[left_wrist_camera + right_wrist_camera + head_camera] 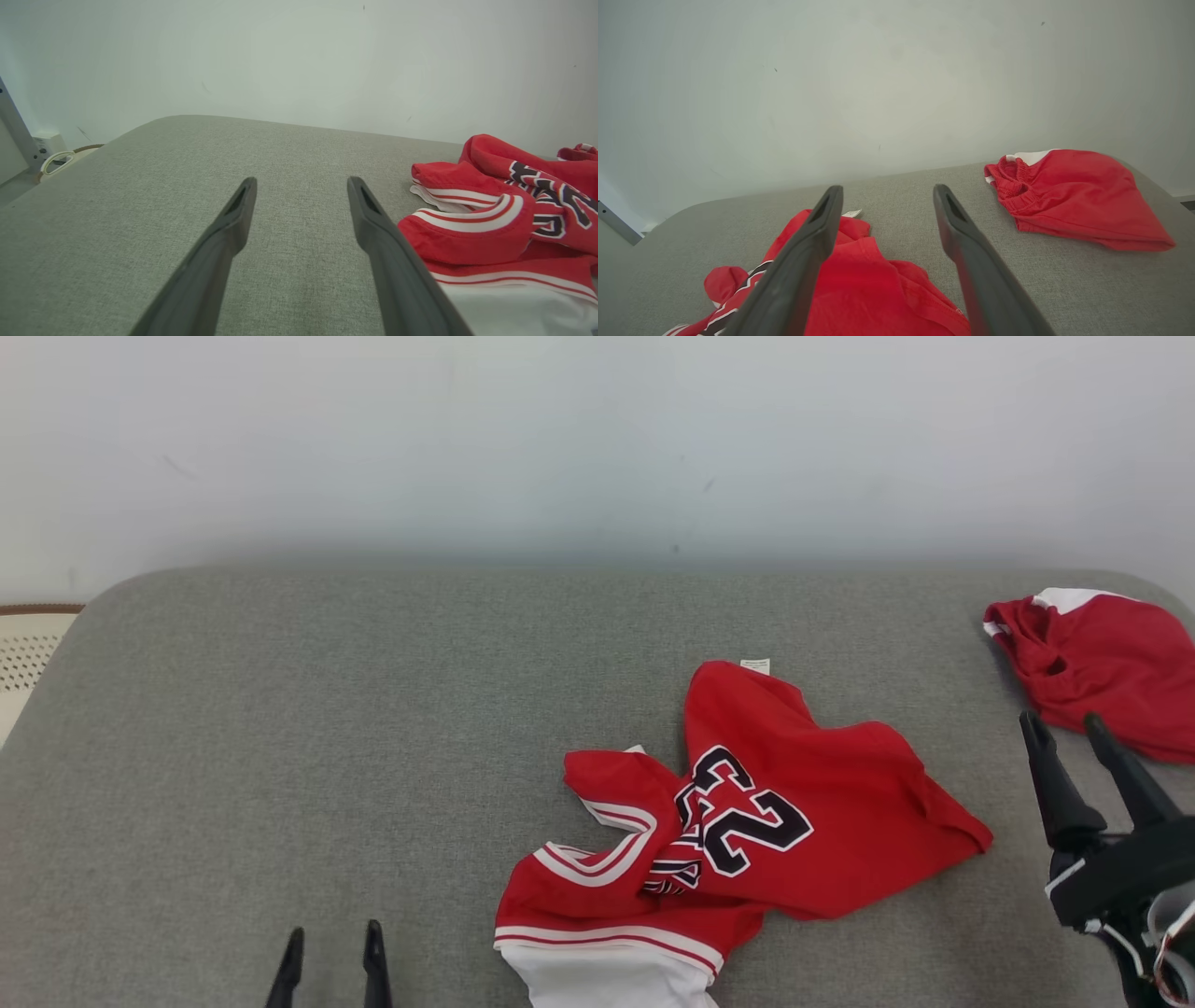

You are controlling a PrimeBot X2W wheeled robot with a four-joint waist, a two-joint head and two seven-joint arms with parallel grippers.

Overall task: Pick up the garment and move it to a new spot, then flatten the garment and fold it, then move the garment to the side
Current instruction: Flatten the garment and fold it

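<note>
The likeliest trouble is a poor pinch. The jersey lies bunched, with a sleeve doubled over the chest, so an end effector closing there could catch several layers at once, and the cloth would then drag instead of spreading flat. The right end effector hovers just beside the red shorts at 3 o'clock and could snag those instead.

Both the right and the left end effector stand with fingers spread and hold nothing.

The jersey is red with white-and-red trim, a white band and a dark 23. It rests on the grey worktop at about 5 o'clock from its middle.
</note>
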